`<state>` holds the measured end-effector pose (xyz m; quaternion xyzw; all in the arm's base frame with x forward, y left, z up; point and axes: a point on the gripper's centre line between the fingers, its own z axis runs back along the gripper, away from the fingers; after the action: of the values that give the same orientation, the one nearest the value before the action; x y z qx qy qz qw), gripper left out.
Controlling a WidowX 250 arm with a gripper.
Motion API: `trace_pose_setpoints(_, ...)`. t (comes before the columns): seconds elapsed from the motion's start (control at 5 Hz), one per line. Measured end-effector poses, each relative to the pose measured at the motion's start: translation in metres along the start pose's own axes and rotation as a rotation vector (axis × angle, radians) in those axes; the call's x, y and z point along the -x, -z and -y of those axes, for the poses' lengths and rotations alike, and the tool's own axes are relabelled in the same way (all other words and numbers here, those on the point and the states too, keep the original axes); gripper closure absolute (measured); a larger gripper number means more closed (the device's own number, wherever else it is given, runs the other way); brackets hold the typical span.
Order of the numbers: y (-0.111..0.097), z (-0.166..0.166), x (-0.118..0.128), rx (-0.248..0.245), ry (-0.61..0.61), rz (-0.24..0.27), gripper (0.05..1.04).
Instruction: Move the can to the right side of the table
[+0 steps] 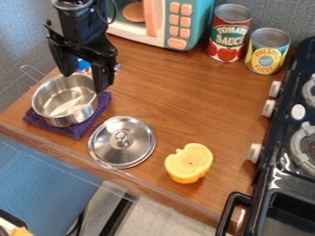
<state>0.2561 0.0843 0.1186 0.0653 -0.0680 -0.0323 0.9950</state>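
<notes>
My gripper [84, 82] hangs at the upper left over the back of the steel pot, its two fingers spread apart. Between and behind them shows a small blue, white and orange thing [84, 64], mostly hidden by the gripper and pot; I cannot tell if it is a can. Two cans stand upright at the upper right against the back wall: a red, white and green tomato can [228, 37] and, to its right, a shorter yellow and blue can [267, 53].
A steel pot [52, 97] rests on a purple cloth [74, 132] at the left. In front are a round metal lid [111, 151] and a yellow cup-like toy [189, 164]. A toy microwave [165, 20] stands at the back, a black stove [284, 133] at the right.
</notes>
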Motion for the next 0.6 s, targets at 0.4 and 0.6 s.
trace_pose_setpoints(0.4,0.002,-0.012,0.001,0.040,-0.049,-0.015,0.083)
trace_pose_setpoints(0.6,0.001,-0.044,0.000,0.049,-0.144,-0.008,0.083)
